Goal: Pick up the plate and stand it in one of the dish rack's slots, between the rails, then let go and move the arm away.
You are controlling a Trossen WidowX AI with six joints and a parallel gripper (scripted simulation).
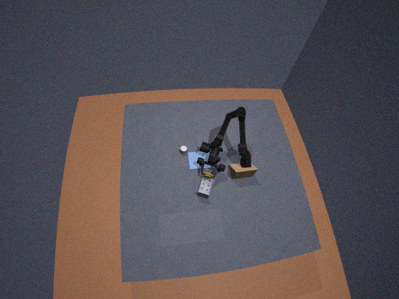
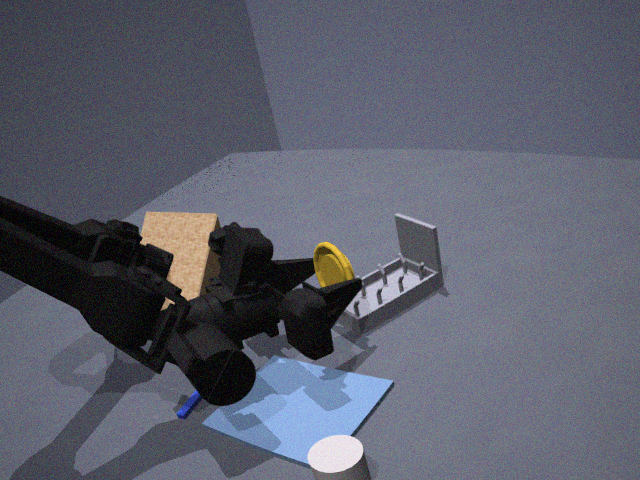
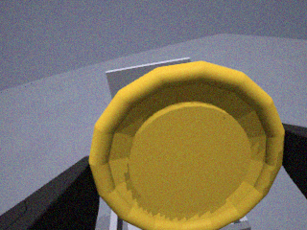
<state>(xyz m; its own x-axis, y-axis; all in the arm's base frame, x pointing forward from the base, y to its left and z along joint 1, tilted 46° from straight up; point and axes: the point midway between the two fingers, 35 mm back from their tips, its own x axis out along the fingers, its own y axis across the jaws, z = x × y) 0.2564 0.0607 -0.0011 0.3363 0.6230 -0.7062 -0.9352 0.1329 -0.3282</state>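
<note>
Orange borders are edging the grey tabletop (image 1: 154, 251). Near its middle, the tool (image 1: 211, 172) (image 2: 336, 273) (image 3: 186, 149) is grasping the yellow plate (image 1: 207, 175) (image 2: 330, 266) (image 3: 189, 160) by opposite rims, tipped up beside the near end of the pale dish rack (image 1: 205, 186) (image 2: 417, 246) (image 3: 144, 72). Carrying seems to be finishing; the next move probably calls for aligning the plate with a slot, then lowering.

You have a pale blue square (image 1: 194, 161) (image 2: 310, 408) lying flat, with a whitish cylinder (image 1: 183, 149) (image 2: 336, 454) near its corner. A blue spoon (image 2: 188, 405) shows partly beside the square.
</note>
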